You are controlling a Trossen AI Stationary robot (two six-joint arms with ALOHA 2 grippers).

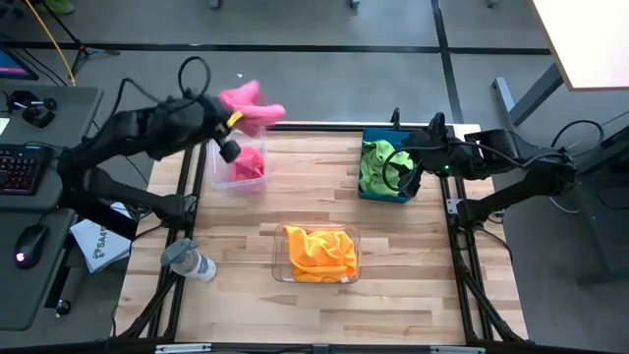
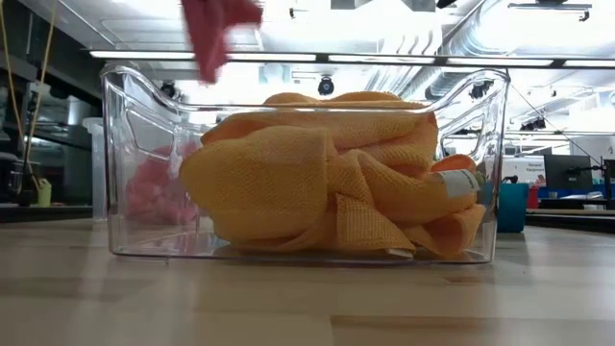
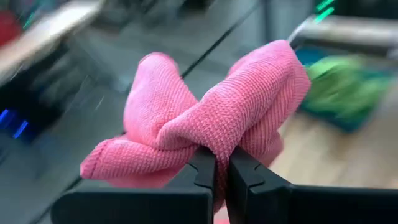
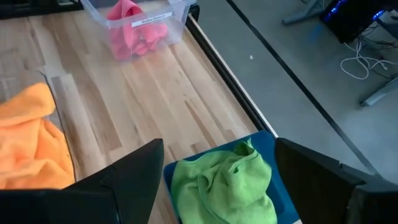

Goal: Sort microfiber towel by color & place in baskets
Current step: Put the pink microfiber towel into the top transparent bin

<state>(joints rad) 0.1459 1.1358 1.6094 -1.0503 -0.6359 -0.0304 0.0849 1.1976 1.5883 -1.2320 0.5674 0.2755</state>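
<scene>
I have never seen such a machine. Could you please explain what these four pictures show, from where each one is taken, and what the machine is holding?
Two robot arms work at a wooden table. One camera looks down from above, one sits at table height, and one rides on each wrist. The left end effector is shut on a pink towel, held above the clear bin with pink towels. The right end effector is open over the blue bin holding green towels. A second clear bin holds orange towels. A bottle lies near the left edge.

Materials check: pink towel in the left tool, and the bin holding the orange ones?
Pink towel: soft knitted microfiber by the look, matte, fine looped weave visible, pinched in the left tool. Bin: likely clear hard plastic, glossy, orange towels showing through its walls.
</scene>
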